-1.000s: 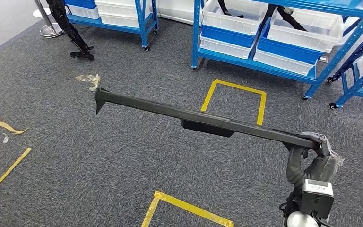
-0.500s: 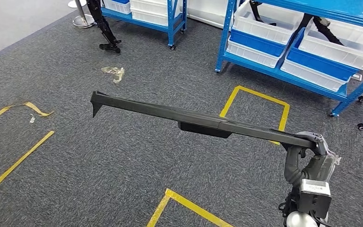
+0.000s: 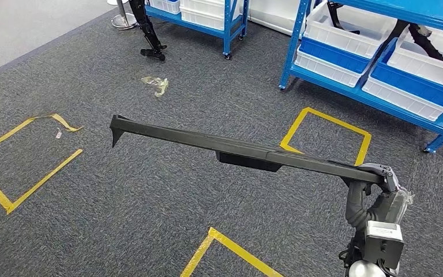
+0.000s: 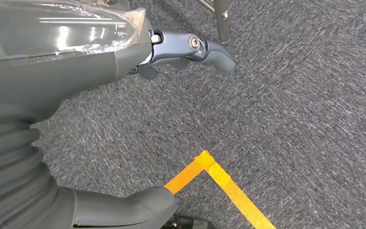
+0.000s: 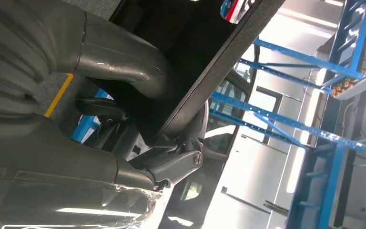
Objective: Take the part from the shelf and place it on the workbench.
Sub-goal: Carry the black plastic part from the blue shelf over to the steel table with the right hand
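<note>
Gripping the long black part [image 3: 248,149] by 1 end, right hand [image 3: 380,193] carries it above carpet [image 3: 121,196].

You're looking down on a dark grey carpeted floor [image 3: 150,202]. Yellow tape outlines [image 3: 20,167] mark squares on it: one at left with a loose, curled end, one near the blue metal shelving racks [image 3: 375,63], one at the bottom edge. A crumpled scrap of clear plastic [image 3: 156,85] lies near the far racks, which stand on castors and hold white and blue plastic bins [image 3: 340,43].
</note>
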`<state>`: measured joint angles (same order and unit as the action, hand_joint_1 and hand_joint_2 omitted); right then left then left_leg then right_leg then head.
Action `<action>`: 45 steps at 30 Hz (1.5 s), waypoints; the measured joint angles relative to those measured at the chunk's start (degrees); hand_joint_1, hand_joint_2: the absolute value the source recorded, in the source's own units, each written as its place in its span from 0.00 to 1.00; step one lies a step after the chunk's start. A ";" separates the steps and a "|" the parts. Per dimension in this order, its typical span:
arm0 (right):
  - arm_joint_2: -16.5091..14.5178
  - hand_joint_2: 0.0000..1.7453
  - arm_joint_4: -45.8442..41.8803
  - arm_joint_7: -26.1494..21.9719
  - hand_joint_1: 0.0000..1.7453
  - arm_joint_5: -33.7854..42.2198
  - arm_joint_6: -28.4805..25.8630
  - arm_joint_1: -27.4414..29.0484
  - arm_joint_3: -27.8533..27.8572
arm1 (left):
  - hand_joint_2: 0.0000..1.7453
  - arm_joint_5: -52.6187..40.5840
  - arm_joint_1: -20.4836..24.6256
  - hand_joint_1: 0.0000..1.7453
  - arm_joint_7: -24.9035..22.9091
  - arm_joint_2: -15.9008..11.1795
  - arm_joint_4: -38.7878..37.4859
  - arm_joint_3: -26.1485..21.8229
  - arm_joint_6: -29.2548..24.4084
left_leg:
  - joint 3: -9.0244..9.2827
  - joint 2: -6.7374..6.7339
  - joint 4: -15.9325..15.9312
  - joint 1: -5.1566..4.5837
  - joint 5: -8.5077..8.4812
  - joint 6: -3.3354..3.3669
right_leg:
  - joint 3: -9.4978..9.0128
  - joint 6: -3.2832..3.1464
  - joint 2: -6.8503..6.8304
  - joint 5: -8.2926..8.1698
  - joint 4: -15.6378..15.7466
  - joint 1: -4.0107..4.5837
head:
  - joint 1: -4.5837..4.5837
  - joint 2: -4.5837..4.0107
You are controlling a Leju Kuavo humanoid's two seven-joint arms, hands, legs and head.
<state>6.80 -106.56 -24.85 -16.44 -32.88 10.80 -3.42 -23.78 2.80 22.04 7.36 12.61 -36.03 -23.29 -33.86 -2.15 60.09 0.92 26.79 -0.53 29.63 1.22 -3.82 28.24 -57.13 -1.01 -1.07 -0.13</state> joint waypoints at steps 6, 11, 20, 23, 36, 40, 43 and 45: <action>-0.08 1.00 -0.73 0.16 1.00 -0.10 -0.22 0.01 -0.06 | 1.00 -0.25 0.07 0.00 -0.01 0.12 0.00 0.01 -0.01 | 0.81 1.46 -2.59 -0.52 -0.88 2.51 | 0.93 1.48 0.26 1.82 -2.33 0.17 | 0.33 0.01; -0.04 1.00 -0.87 0.21 1.00 -0.04 -0.49 0.87 0.09 | 1.00 -0.51 0.08 0.00 -0.05 0.19 0.00 0.01 0.08 | 0.52 4.03 -2.63 -0.80 -1.27 3.42 | 8.39 1.31 3.53 7.33 -17.50 0.27 | 0.41 0.00; 0.02 1.00 -1.23 0.15 1.00 0.25 -0.52 1.09 0.22 | 1.00 -0.59 -0.07 0.00 -0.09 0.32 0.00 0.03 0.07 | 0.14 6.93 -2.02 -1.15 -1.08 1.89 | 0.19 0.04 4.96 -0.29 0.20 0.38 | 0.34 0.00; 0.02 1.00 -1.24 -0.05 1.00 0.66 -0.51 1.25 0.23 | 1.00 -0.59 -0.01 0.00 -0.08 0.26 0.00 0.03 -0.03 | -3.41 3.87 5.37 -1.04 3.54 1.04 | 0.07 -0.87 3.64 -0.59 0.44 -0.02 | 0.11 0.01; 0.01 1.00 -1.48 -0.35 1.00 0.84 -0.75 1.55 0.40 | 1.00 -0.67 0.12 0.00 -0.01 0.22 0.01 0.07 -0.06 | 0.38 1.25 -2.62 -0.58 -1.31 2.45 | -0.18 1.25 0.27 1.40 -0.78 0.50 | 0.35 0.01; 0.10 1.00 -1.53 -0.39 1.00 0.95 -0.78 1.87 0.66 | 1.00 -0.68 0.19 0.00 -0.01 0.21 0.02 0.09 -0.07 | 0.30 3.00 -2.88 -0.49 -1.67 3.28 | 6.43 0.92 3.41 7.20 -14.47 0.28 | 0.39 0.00; 0.13 1.00 -1.53 -0.37 1.00 1.06 -0.83 2.07 0.72 | 1.00 -0.68 0.07 0.00 -0.01 0.23 0.02 0.10 -0.07 | 0.33 4.65 -2.80 -0.51 -1.70 3.26 | 6.91 2.02 3.69 5.90 -14.47 0.14 | 0.40 0.00; 0.20 1.00 -1.54 -0.39 1.00 1.18 -0.86 2.05 0.73 | 1.00 -0.68 0.08 0.00 -0.02 0.25 0.02 0.10 -0.07 | 0.39 5.78 -2.57 -0.56 -1.68 3.00 | 2.97 2.82 4.82 2.26 -5.76 -0.13 | 0.40 0.00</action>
<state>6.99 -108.10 -25.24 -15.26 -33.74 12.85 -2.69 -24.46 2.88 22.02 7.61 12.63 -35.93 -23.37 -33.48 3.63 57.51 0.36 25.11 2.47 32.61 4.04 1.00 30.50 -62.89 -1.15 -0.67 -0.13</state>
